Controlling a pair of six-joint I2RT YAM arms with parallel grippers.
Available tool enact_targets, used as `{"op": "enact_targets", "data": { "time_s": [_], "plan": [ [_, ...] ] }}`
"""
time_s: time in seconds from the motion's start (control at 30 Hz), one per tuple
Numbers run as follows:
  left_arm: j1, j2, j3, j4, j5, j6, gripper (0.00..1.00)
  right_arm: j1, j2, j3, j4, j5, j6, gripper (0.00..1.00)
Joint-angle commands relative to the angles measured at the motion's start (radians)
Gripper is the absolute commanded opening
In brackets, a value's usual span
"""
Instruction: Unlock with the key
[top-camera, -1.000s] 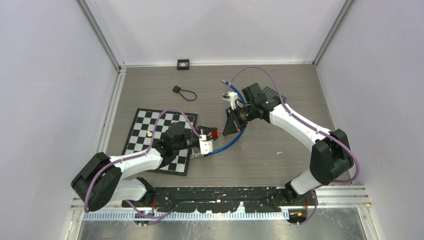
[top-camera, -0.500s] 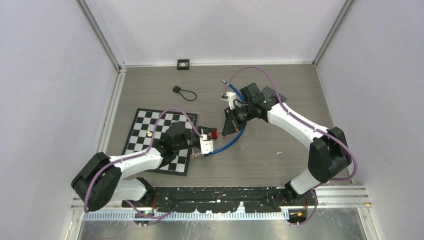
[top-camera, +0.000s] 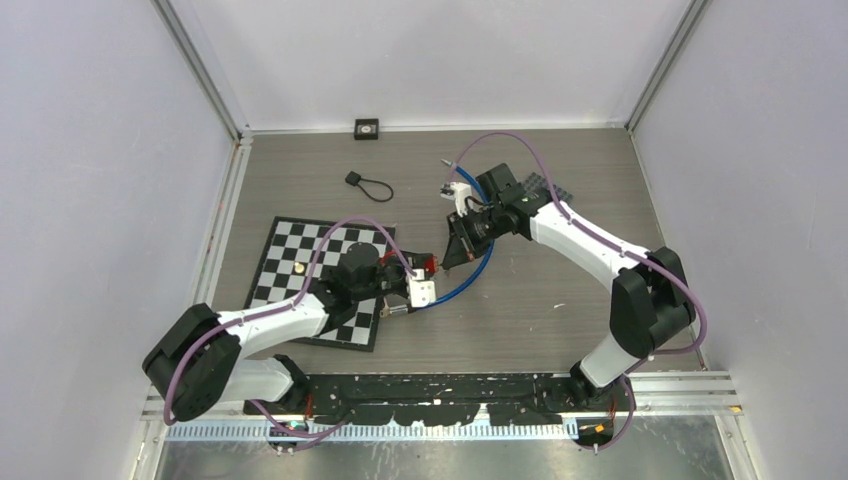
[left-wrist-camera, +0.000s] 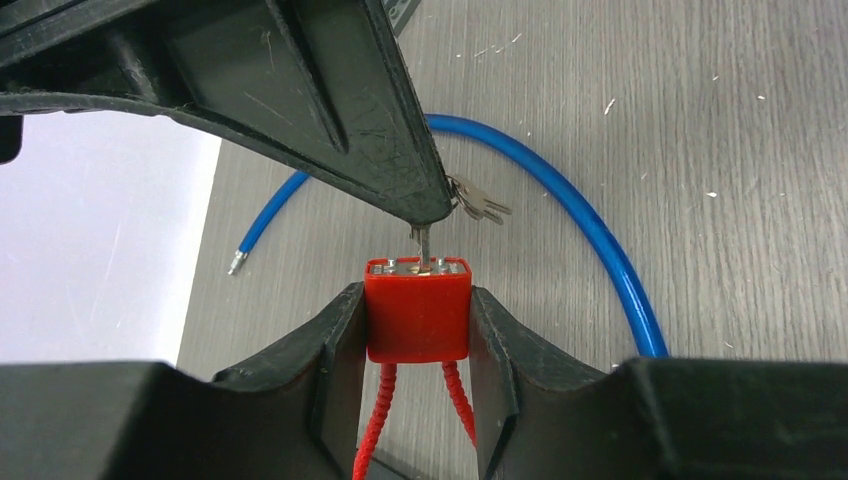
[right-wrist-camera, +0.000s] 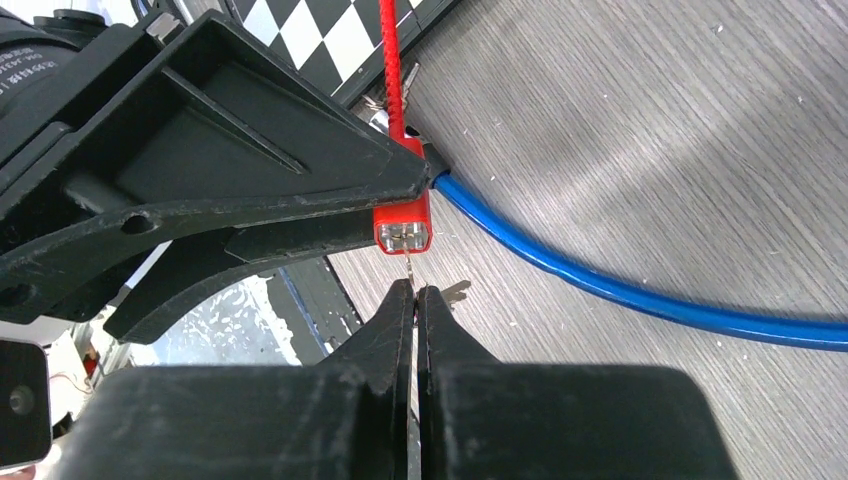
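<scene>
From my remote station: the left gripper (left-wrist-camera: 416, 296) clamps a red padlock (left-wrist-camera: 417, 325) by its two sides, keyhole face turned toward the other arm, its red braided cord (left-wrist-camera: 372, 430) trailing back between the fingers. The lock sits near the middle of the worktop (top-camera: 560, 300), just off the right edge of the chessboard (top-camera: 300, 265). The right gripper (right-wrist-camera: 415, 295) is pinched tight on the key (left-wrist-camera: 423, 242), whose thin blade meets the lock's metal face; I cannot tell how far it has entered. Spare keys (left-wrist-camera: 480, 205) dangle beside the right fingertips. A blue cable (left-wrist-camera: 590, 230) curves along the worktop under both tools. Toward the far edge lie a small black tag with a loop (top-camera: 365, 184) and, right at the edge itself, a black square block (top-camera: 367, 128).
</scene>
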Motion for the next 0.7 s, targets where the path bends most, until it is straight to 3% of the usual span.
{"op": "enact_targets", "data": {
  "time_s": [0.0, 0.67],
  "plan": [
    [-0.021, -0.001, 0.060, 0.028, -0.026, 0.028, 0.00, 0.006, 0.018, 0.050, 0.023, 0.005, 0.029, 0.00],
    [-0.040, -0.021, 0.037, 0.060, -0.035, 0.013, 0.00, -0.014, 0.080, -0.015, 0.196, -0.188, 0.122, 0.01]
  ]
}}
